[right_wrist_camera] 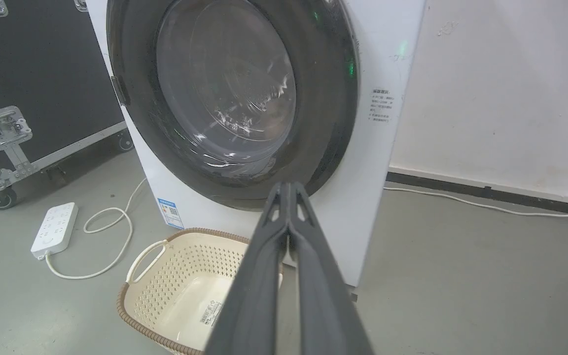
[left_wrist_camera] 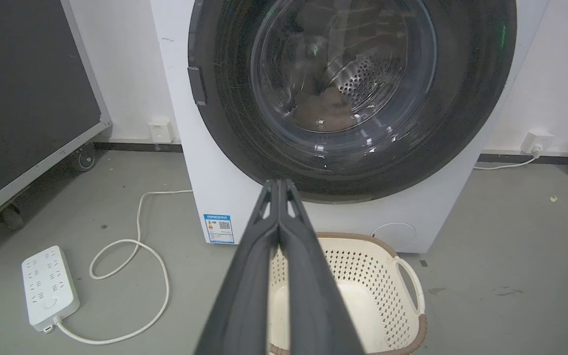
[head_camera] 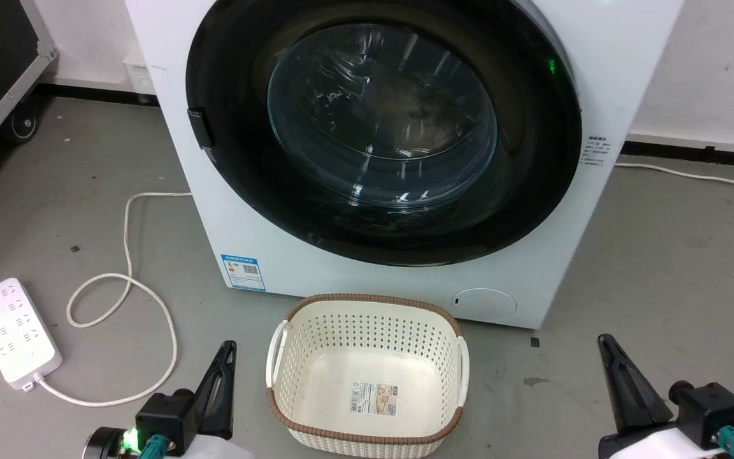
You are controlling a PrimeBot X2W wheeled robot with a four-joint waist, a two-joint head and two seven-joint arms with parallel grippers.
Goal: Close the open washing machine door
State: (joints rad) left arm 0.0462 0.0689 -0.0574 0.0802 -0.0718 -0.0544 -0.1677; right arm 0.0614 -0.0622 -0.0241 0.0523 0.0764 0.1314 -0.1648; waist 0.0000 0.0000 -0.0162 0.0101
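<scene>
Left gripper (left_wrist_camera: 279,185), right gripper (right_wrist_camera: 289,186), fingers together; one basket (head_camera: 367,298); one closed washing machine door (head_camera: 380,115)

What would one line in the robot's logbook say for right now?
washing machine door looks shut on washing machine | left gripper: shut, off the door | right gripper: shut, off the door | basket: empty

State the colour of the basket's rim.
Brown rim, on a cream basket; it shows best in the head view.

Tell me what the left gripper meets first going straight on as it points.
The left gripper would likely meet the washing machine door, at its lower black frame, passing over the basket; depth unclear.
</scene>
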